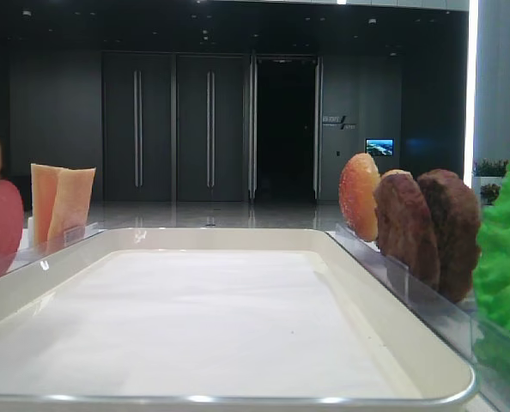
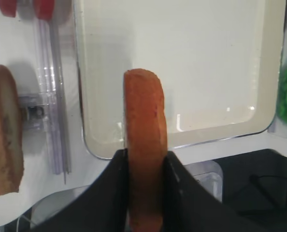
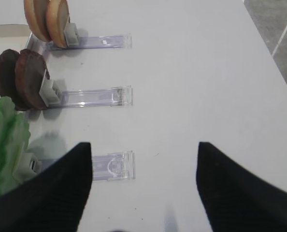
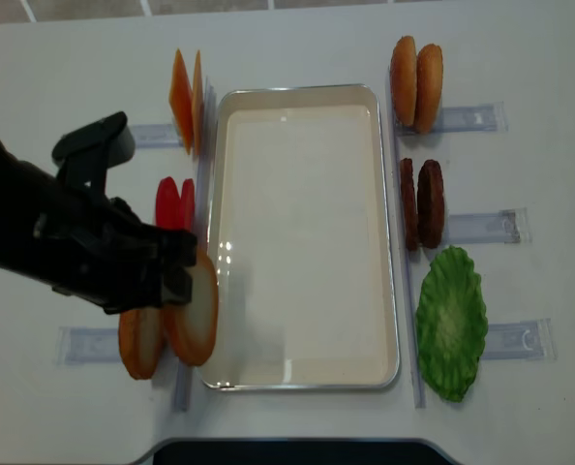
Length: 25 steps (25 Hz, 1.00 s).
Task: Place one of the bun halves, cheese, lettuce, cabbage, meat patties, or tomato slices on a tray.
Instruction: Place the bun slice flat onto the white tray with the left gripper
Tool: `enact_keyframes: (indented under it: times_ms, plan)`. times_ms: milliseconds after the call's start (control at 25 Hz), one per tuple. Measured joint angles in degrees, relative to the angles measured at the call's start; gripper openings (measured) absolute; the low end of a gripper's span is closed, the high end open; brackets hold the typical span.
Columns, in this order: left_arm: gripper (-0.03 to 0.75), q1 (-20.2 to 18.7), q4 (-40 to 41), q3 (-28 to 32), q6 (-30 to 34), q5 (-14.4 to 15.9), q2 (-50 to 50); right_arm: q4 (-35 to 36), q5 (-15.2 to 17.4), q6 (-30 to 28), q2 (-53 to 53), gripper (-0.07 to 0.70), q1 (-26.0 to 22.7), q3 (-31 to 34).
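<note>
My left gripper (image 2: pixel 144 153) is shut on a tan bun half (image 2: pixel 144 121), held on edge above the near left rim of the cream tray (image 2: pixel 206 58). From above, the held bun half (image 4: pixel 195 315) overlaps the tray's (image 4: pixel 307 242) left edge, with the left gripper (image 4: pixel 176 271) beside it. A second bun half (image 4: pixel 137 341) stands in its rack to the left. My right gripper (image 3: pixel 143 145) hangs open over the white table, nothing between its fingers.
Left of the tray stand cheese slices (image 4: pixel 186 97) and tomato slices (image 4: pixel 174 203). Right of it stand two bun halves (image 4: pixel 415 70), two meat patties (image 4: pixel 421 201) and lettuce (image 4: pixel 452 320), each in a clear rack (image 3: pixel 100 96).
</note>
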Motion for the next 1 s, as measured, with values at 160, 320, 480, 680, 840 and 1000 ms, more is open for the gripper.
enact_keyframes:
  times_ms: [160, 320, 480, 680, 840, 1000]
  plan:
    - [0.147, 0.0, -5.0, 0.0, 4.6, -2.9, -0.1, 0.0, 0.0, 0.0, 0.0, 0.470, 0.0, 0.0]
    - [0.146, 0.0, -11.1, 0.0, 11.1, -6.5, -0.1, 0.0, 0.0, 0.0, 0.0, 0.470, 0.0, 0.0]
    - [0.146, 0.0, -17.3, 0.0, 17.2, -9.0, 0.8, 0.0, 0.0, 0.0, 0.0, 0.470, 0.0, 0.0]
    - [0.146, 0.0, -26.6, 0.0, 27.0, -11.1, 5.4, 0.0, 0.0, 0.0, 0.0, 0.470, 0.0, 0.0]
    - [0.145, -0.1, -32.8, 0.0, 33.4, -12.5, 9.5, 0.0, 0.0, 0.0, 0.0, 0.470, 0.0, 0.0]
    - [0.144, 0.0, -36.4, 0.0, 37.5, -13.2, 13.7, 0.0, 0.0, 0.0, 0.0, 0.470, 0.0, 0.0]
